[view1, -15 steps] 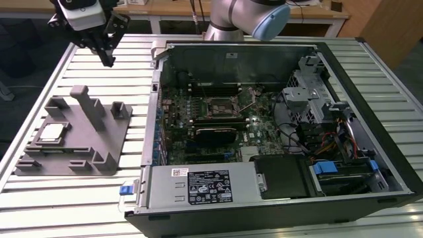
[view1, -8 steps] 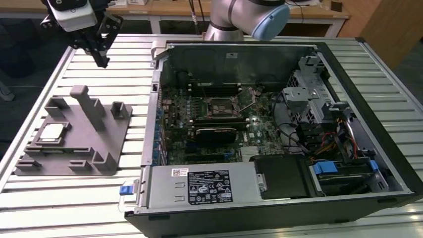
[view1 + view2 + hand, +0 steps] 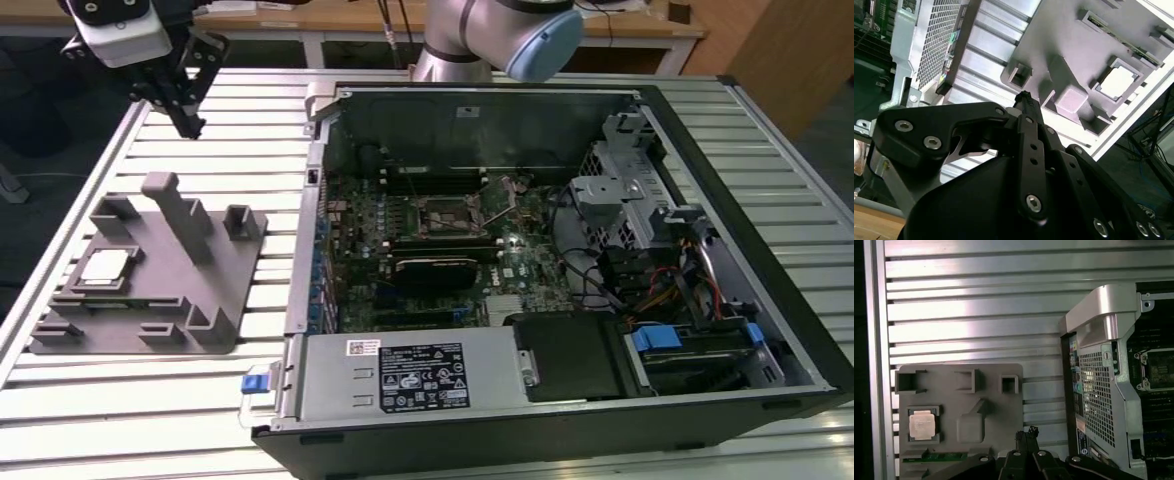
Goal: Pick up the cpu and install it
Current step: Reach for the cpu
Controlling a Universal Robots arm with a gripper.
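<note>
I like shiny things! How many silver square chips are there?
1: the cpu, in the fixture block, on the exterior view's left of the computer case. More may be hidden.

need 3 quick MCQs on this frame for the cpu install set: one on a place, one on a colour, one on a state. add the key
1. Where does the cpu lie?
A. in the motherboard socket
B. in a pocket of the fixture block
C. between the fingers of the gripper

2. What colour is the cpu's top?
A. silvery-grey
B. green
C. blue

3. What state is the gripper in?
A. shut on the cpu
B. wide open inside the computer case
C. shut, holding nothing, over the table

Key:
1 B: the chip sits in a square pocket on the block, apart from the gripper, in the exterior view and both wrist views.
2 A: its metal top shows pale silver-grey in the first wrist view.
3 C: the fingers meet at the tips with nothing between them, above the slatted table beyond the block.
</note>
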